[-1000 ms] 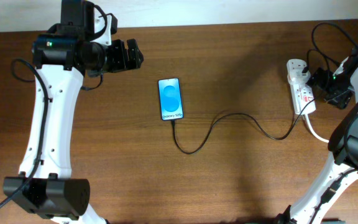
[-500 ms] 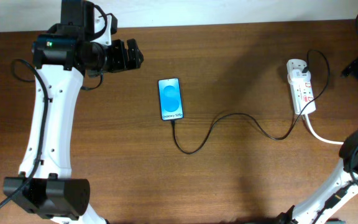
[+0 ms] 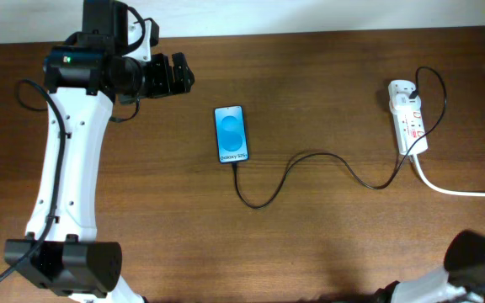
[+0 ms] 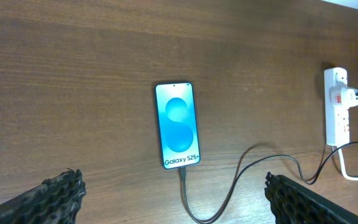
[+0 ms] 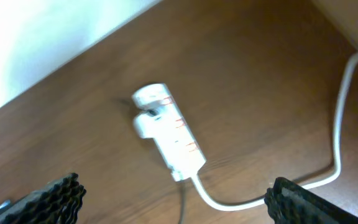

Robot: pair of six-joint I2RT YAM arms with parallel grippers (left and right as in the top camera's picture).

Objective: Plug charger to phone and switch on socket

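Phone [image 3: 231, 133]: laid flat on the brown wooden table [image 3: 327, 244], left of centre, blue screen up, black text at the end nearer the arm bases
Charger [image 3: 310, 158]: a thin black cable is seen meeting the phone's bottom edge; from there it is looped in a wave across the wood to the right, towards the socket
Socket [image 3: 408, 119]: a white strip is placed lengthwise near the right edge, well apart from the phone; a plug is seated at its far end and red marks are seen along it; the switch position cannot be told, the right wrist view being blurred
White cord [image 3: 466, 193]: led from the socket's near end off the right edge, just beside the charger's last bend
Left gripper [image 3: 178, 74]: held above the table's far left, well apart from the phone, fingers [image 4: 58, 194] spread wide, nothing between them
Right gripper [image 5: 174, 194]: raised above the socket, fingers [image 5: 51, 196] parted wide, nothing grasped
Wall [image 3: 310, 13]: a pale band is seen along the table's far edge
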